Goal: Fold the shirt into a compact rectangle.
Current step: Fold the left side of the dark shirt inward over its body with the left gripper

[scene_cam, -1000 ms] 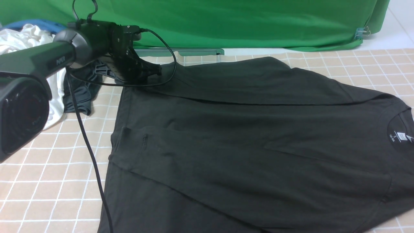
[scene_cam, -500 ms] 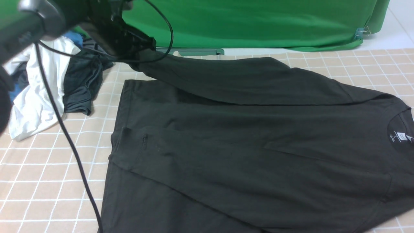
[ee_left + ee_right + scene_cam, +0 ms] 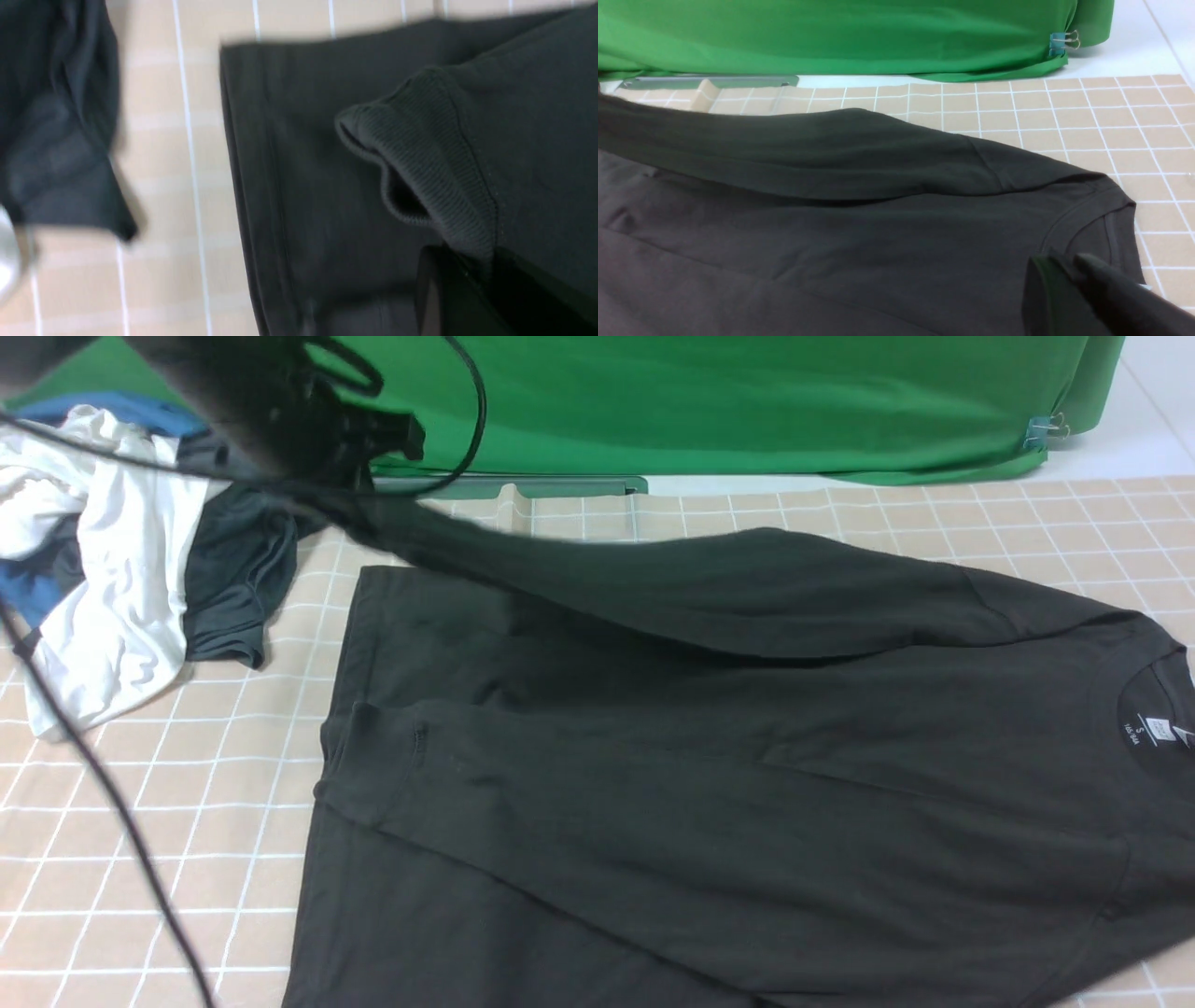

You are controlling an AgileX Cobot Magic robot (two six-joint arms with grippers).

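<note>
The black shirt [image 3: 709, 756] lies spread on the checked tablecloth [image 3: 140, 840], its collar and white neck label [image 3: 1158, 730] at the right edge. My left gripper [image 3: 359, 490] is raised at the far left, shut on the end of a long fold of the shirt that stretches up from the table. Up close, the ribbed cuff [image 3: 420, 154] bulges just past my left gripper [image 3: 486, 266], above the flat shirt [image 3: 299, 163]. My right gripper [image 3: 1064, 261] is out of the front view. It hovers shut beside the collar of the shirt [image 3: 831, 233], holding nothing.
A pile of white and blue clothes [image 3: 112, 569] with a dark grey garment [image 3: 233, 588] lies at the far left. A green backdrop [image 3: 728, 401] hangs behind the table, pinned by a clip [image 3: 1046, 427]. The left arm's cable [image 3: 103, 784] crosses the near left.
My left arm has risen and pulled back to the left, lifting the gripped end of the shirt off the table and stretching the fold taut. The clothes pile is now uncovered.
</note>
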